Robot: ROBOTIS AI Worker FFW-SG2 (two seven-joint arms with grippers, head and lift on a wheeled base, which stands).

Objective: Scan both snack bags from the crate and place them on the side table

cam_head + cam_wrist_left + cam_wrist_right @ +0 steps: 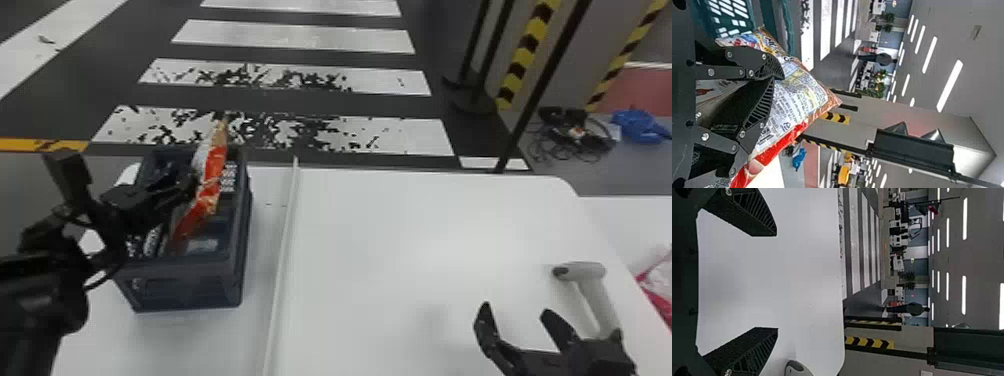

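Snack bag [214,162] tilts over the crate [185,285], close to the rim; its scan and placing seem left to do, a packet [657,300] by the side table [620,215] perhaps finished. Left wrist view: left gripper [775,79] pinches it. Right wrist view: right gripper [777,282] spread, open tabletop [807,282] ahead.

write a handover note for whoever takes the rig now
Left gripper: jaws shut on a snack bag, at the crate.
Right gripper: jaws open, empty, near the scanner.
Done: a pink-and-white packet on the side table may be the first bag; scan unconfirmed.
To do: likely scan the held bag, then place it on the side table.
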